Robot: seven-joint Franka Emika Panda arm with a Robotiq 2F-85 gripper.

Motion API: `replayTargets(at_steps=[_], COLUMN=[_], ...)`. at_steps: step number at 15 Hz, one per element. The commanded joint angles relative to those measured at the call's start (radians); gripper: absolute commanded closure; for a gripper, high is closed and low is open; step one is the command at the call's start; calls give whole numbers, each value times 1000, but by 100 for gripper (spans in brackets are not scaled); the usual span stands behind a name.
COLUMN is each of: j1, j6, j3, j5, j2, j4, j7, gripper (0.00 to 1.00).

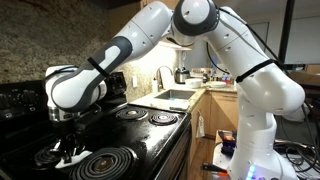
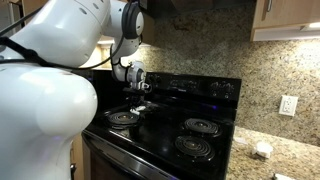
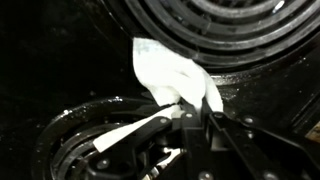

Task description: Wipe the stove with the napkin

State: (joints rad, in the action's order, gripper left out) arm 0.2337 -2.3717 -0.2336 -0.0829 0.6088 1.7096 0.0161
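Centre frame: black claw (image 3: pixel 188 108) clamped on thin white paper napkin (image 3: pixel 165 72) over glossy black coil stove (image 2: pixel 160 138). Coils (image 3: pixel 230 25) could snag, tearing it.

This looks like a home kitchen. A glossy black stove (image 2: pixel 157 136) with coil burners (image 2: pixel 203 127) in black rings and a raised control panel (image 2: pixel 200 88) stands against a speckled granite backsplash (image 2: pixel 200 50). A matching stone worktop (image 2: pixel 285 166) runs from the stove's edge, with a wall outlet (image 2: pixel 288 105) above it and wooden cabinets (image 2: pixel 285 15) overhead. Past the stove's far edge, a sink (image 1: pixel 178 97) is set into the worktop, with what seems to be a curved tap (image 1: pixel 163 75), small and dim.
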Motion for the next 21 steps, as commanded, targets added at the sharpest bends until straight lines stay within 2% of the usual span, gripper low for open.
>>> replayTargets(at_steps=[1,4,7,14,21], j1=[33,62,104,227,279], j6=[20,63,115,200,185], j3=[-38,-48,-19,114,213], j5=[48,31,-10,-162,-252], j2=[136,178,234,383,524], j4=[-113,-187,-294,-576,-818], j7=[-92,-131,-140,-84,-51], gripper=[91,91,91,91,92])
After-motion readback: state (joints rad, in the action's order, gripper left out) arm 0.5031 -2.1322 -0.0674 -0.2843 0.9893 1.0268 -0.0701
